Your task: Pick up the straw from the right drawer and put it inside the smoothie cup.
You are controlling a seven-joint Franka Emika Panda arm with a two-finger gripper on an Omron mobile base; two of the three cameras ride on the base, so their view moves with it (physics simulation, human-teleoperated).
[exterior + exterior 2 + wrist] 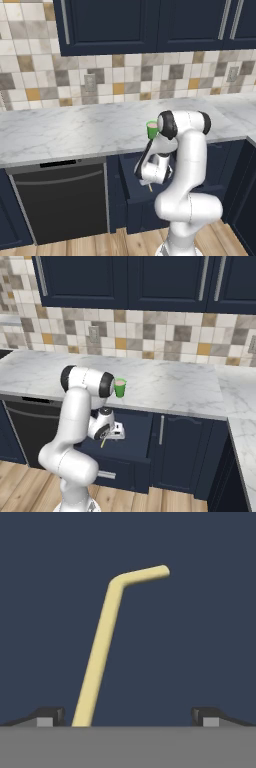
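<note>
Hand view: we are at the grasp step, end effector (128, 716) spread wide over the straw (102, 647), nothing held.
There the straw runs from near the left fingertip (50, 714) up to a bent tip at upper centre, so next we judge we must centre on it and close. Left base view: the smoothie cup (151, 129) stands on the counter (60, 132) above the right drawer (131, 192). Right base view: the straw's tip shows below the hand in the drawer.

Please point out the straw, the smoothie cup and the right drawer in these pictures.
straw (100, 657): hand view, middle of its long straight part.
smoothie cup (120, 389): right base view, its green side.
right drawer (127, 456): right base view, its navy front panel.
</note>
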